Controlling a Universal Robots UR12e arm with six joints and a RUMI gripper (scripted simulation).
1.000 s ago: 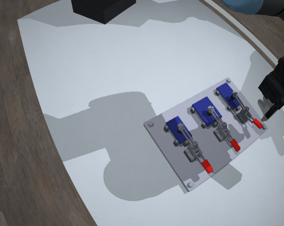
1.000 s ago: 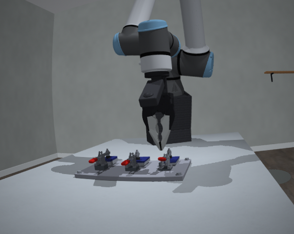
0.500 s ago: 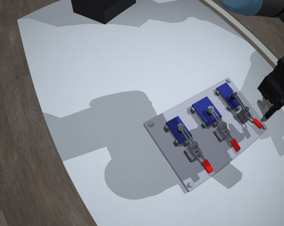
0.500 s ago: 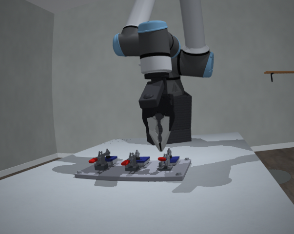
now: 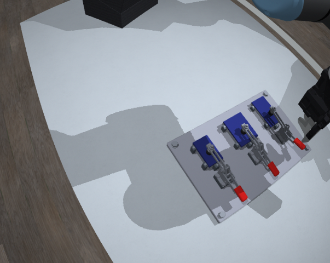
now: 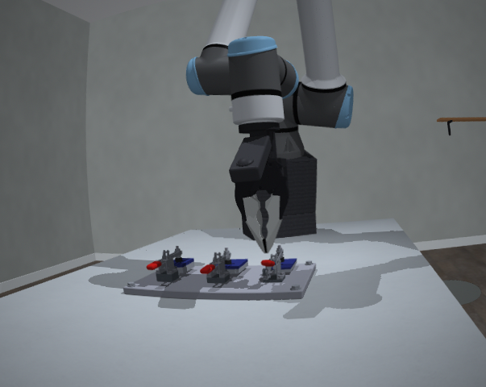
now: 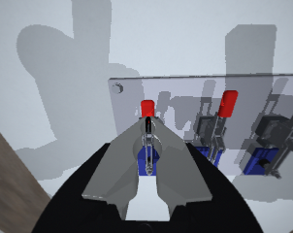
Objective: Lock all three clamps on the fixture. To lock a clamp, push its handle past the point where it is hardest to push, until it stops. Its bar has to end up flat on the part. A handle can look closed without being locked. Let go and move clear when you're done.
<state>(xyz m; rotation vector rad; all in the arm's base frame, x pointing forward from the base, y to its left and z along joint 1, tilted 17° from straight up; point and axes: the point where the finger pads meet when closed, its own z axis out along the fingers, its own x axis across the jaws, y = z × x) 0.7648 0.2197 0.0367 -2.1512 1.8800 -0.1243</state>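
My gripper [image 5: 308,138] [image 6: 265,251] [image 7: 148,117] is shut and empty. Its tips hang above the clamp with the right-hand red handle [image 5: 299,143] [image 6: 267,263] [image 7: 147,107]; a gap shows below them in the exterior view, where that handle looks nearly level. The middle red handle [image 5: 273,169] [image 6: 207,268] [image 7: 228,103] and the left-hand red handle [image 5: 240,193] [image 6: 153,265] point outward, slightly tilted. All three bars reach over blue parts [image 5: 234,124] [image 6: 239,262]. I cannot tell whether any bar lies fully flat or any clamp is locked.
The fixture plate [image 5: 191,172] [image 6: 234,293] [image 7: 124,108] lies on the white table [image 5: 159,70] [image 6: 234,341], with bolts at its corners. A black block [image 5: 114,12] [image 6: 303,195] stands beyond it. The arm's shadow falls across the plate.
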